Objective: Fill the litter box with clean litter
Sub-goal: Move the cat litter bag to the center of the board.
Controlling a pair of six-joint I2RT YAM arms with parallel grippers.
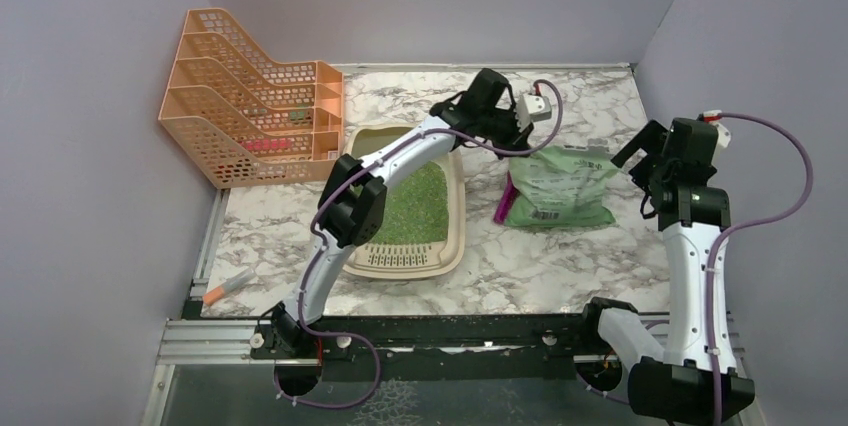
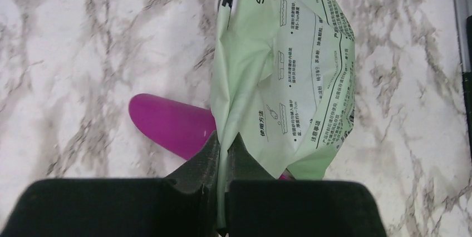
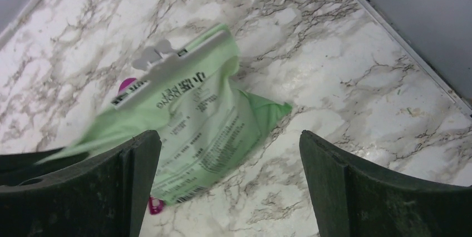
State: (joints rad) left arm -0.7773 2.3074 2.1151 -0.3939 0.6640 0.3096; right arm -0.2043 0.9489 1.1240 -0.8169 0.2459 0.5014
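The beige litter box (image 1: pixel 456 246) sits left of centre with green litter granules (image 1: pixel 418 204) lying in it. My left arm reaches over it to the green printed litter bag (image 1: pixel 562 186), which lies on the marble to the box's right. My left gripper (image 2: pixel 225 139) is shut on a fold of the bag (image 2: pixel 289 70) at its edge. A magenta scoop (image 2: pixel 167 123) lies partly under the bag. My right gripper (image 3: pixel 231 137) hangs open just right of the bag (image 3: pixel 206 114), apart from it, with nothing between its fingers.
An orange mesh file rack (image 1: pixel 250 111) stands at the back left against the wall. A small orange and white stick (image 1: pixel 228 286) lies at the table's front left edge. Grey walls close in the back and both sides.
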